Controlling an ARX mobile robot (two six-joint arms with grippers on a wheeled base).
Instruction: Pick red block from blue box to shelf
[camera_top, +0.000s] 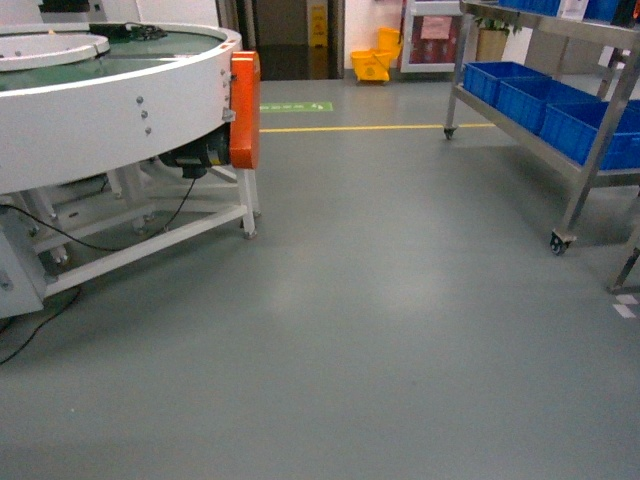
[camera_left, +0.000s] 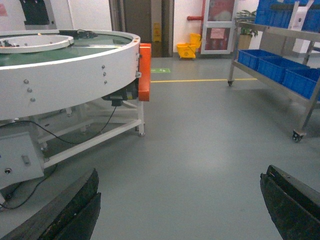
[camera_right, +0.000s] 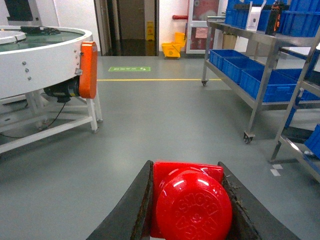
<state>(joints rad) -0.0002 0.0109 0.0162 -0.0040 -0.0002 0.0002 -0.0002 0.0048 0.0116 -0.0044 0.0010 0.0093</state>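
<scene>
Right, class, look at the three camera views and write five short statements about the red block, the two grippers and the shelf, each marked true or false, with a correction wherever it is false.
1. The right gripper is shut on the red block. True.
2. The left gripper holds a yellow brick. False: its fingers stand apart with only floor between them.
3. The shelf stands on the right in the head view and carries dark blue crates. True.
4. The red block sits on the shelf. False: it is between the right gripper's fingers, with the shelf ahead and to the right.
5. The blue box is in view. True: blue crates show on the shelf in every view.
</scene>
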